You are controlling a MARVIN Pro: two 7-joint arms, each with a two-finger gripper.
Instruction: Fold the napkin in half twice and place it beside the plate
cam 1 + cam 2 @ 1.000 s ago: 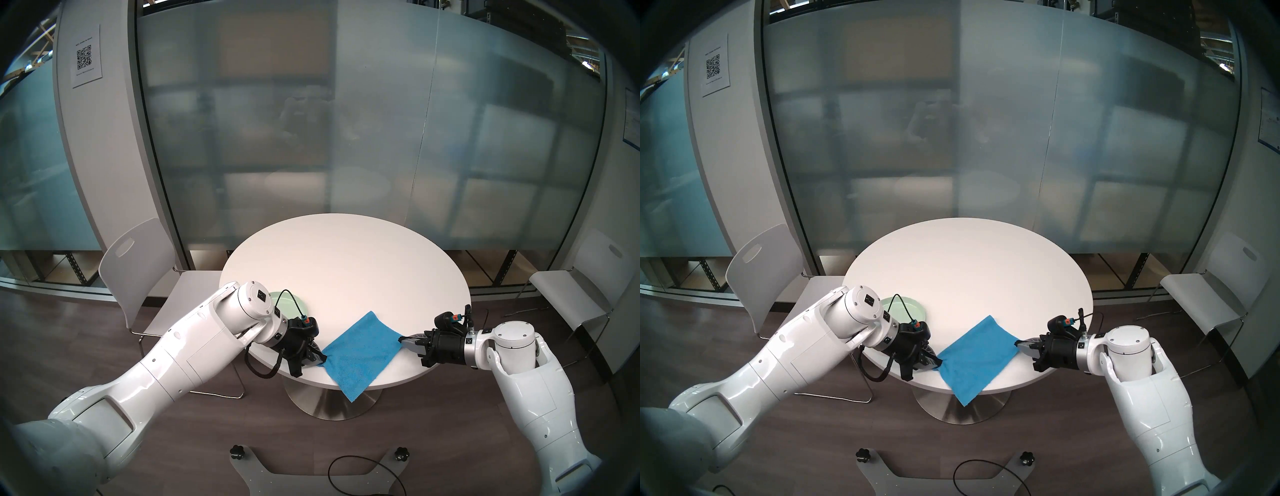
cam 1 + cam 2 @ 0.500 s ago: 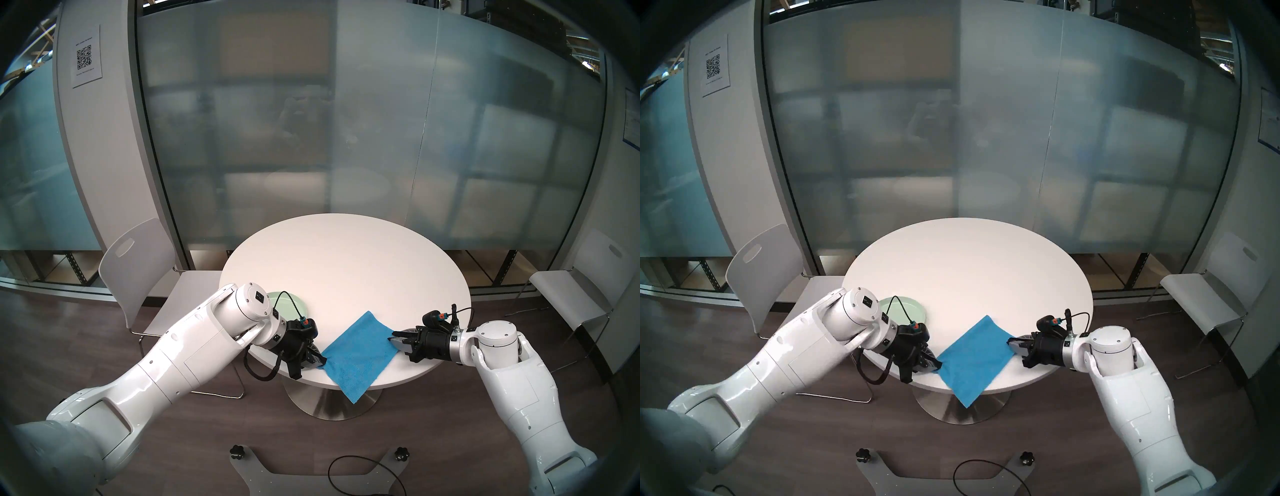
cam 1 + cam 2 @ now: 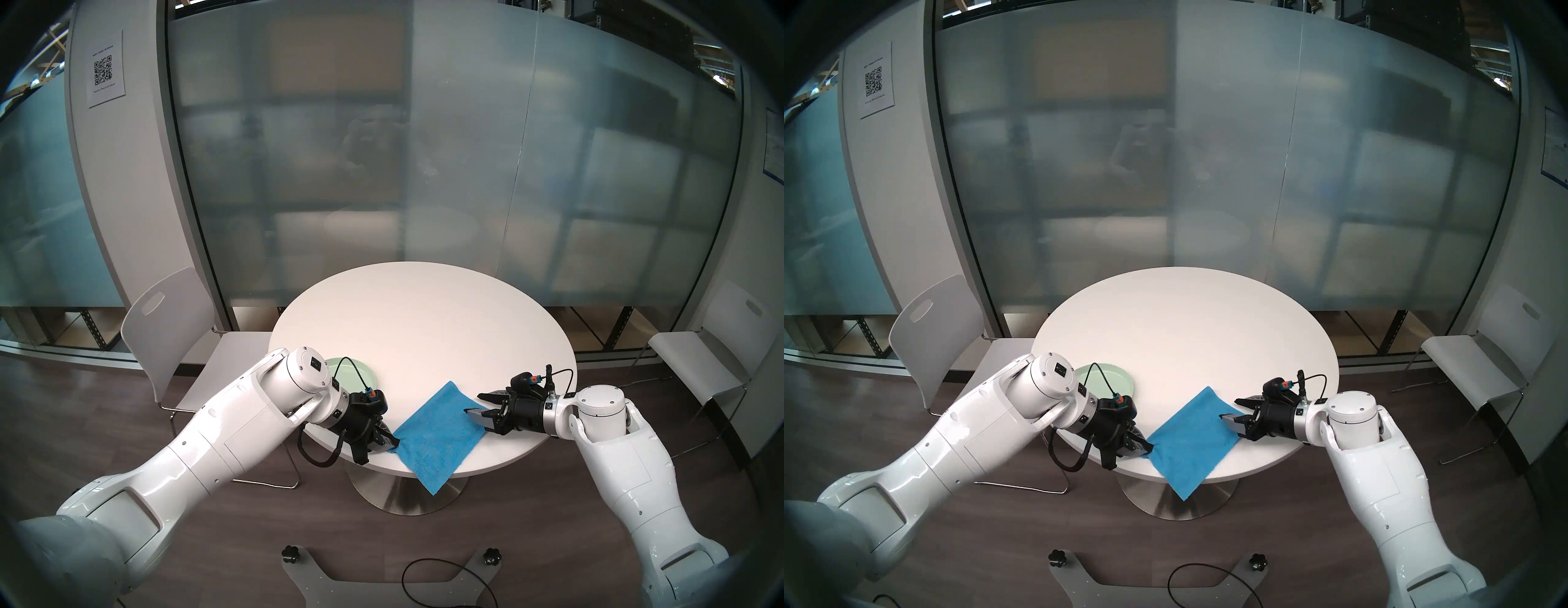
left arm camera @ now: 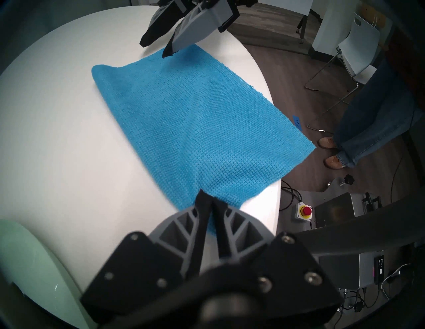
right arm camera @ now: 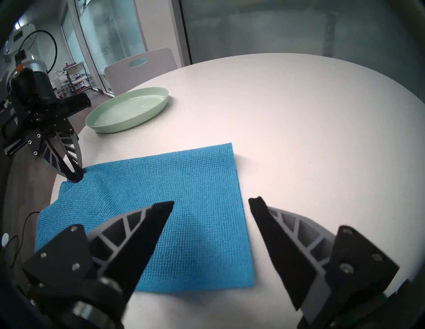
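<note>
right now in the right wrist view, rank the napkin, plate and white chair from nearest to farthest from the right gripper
1. The napkin, flat on the table, directly under the open right gripper.
2. The plate, beyond the napkin, toward the upper left.
3. The white chair, behind the plate, past the table edge.

plate (image 3: 360,370) half hidden behind left arm (image 3: 237,420), QR sheet's (image 3: 106,68) small print unreadable

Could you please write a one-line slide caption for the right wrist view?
Right gripper open over the blue napkin, left gripper pinching its far corner, green plate beyond.
</note>
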